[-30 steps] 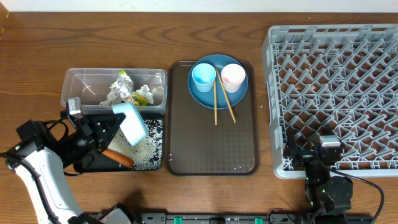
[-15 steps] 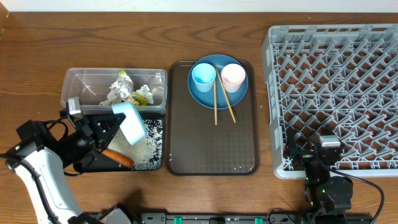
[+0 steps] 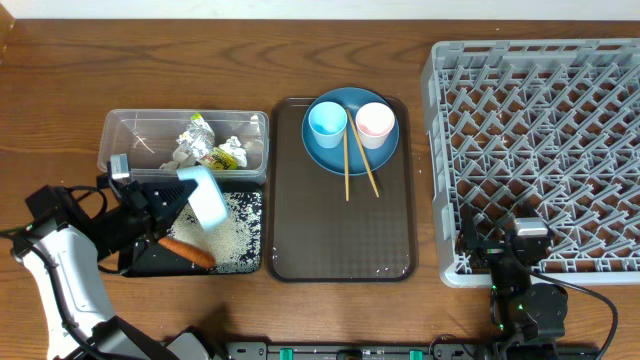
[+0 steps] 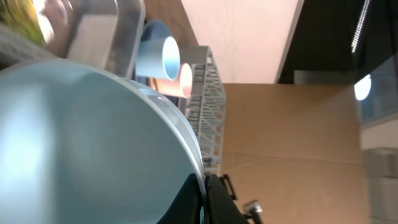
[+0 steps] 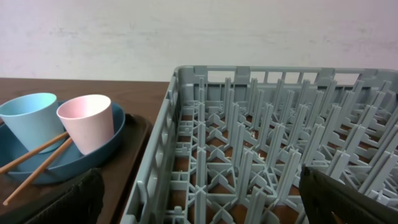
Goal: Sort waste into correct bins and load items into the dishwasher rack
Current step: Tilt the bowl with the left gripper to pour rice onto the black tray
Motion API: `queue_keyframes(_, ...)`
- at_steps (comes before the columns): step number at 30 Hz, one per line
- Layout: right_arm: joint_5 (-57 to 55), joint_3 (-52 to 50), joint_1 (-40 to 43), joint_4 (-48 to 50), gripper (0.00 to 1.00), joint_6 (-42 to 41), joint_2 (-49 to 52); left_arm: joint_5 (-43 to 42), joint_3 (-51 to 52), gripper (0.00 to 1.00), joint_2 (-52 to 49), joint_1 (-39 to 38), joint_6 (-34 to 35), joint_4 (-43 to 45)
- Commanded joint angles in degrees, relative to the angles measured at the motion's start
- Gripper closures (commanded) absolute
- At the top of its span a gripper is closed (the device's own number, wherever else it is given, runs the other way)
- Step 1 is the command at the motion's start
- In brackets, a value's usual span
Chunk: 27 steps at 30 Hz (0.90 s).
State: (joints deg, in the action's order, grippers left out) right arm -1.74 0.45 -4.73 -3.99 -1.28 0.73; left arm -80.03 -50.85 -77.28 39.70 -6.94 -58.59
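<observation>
My left gripper (image 3: 172, 203) is shut on the rim of the pale blue bowl (image 3: 207, 197), holding it tipped on edge over the black tray (image 3: 240, 262). The bowl fills the left wrist view (image 4: 87, 143), its rim pinched between the fingers (image 4: 205, 186). Rice grains (image 3: 232, 232) and the orange carrot (image 3: 188, 252) lie in the tray. The clear tub (image 3: 130, 135) holds white tissue (image 3: 184, 150) and the yellow-green wrapper (image 3: 225, 156). The dark blue plate (image 3: 350, 152) carries the light blue cup (image 3: 327, 122), pink cup (image 3: 375, 123) and chopsticks (image 3: 358, 166). My right gripper (image 3: 508, 238) is open at the grey rack's (image 3: 540, 140) front edge.
The dark brown serving tray (image 3: 340, 240) lies between the bins and the rack, with the plate at its far end. The right wrist view shows the rack (image 5: 261, 155) close ahead, with the cups (image 5: 87, 121) and plate to its left.
My left arm has drawn slightly left and the bowl has shifted a little left and tipped more over the black tray. The right arm has not moved.
</observation>
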Motion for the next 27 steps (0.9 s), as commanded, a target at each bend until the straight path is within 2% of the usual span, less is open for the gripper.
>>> queue_keyframes(1,0.04,-0.13,0.04,-0.13,0.01,-0.81,-0.09,3.74,0.07,0.94,-0.70,1.05,1.01,-0.07)
queue_keyframes(6,0.04,-0.13,0.04,-0.11,0.01,-0.81,-0.09,7.65,0.07,0.94,-1.62,2.27,-1.81,-2.32)
queue_keyframes(10,0.04,-0.13,0.04,-0.11,0.01,-0.81,-0.09,3.74,0.07,0.94,-2.14,2.56,-5.46,-5.22)
queue_keyframes(17,0.04,-0.13,0.04,-0.11,0.01,-0.81,-0.09,3.52,0.07,0.94,-2.14,2.56,-4.74,-6.38)
queue_keyframes(22,0.04,-0.13,0.04,-0.11,0.01,-0.81,-0.09,-0.55,-0.09,0.94,-1.53,2.49,-5.25,-9.25)
queue_keyframes(27,0.07,-0.13,0.04,-0.13,0.01,-0.81,-0.09,3.98,-1.84,0.94,0.79,2.14,-5.20,-8.85)
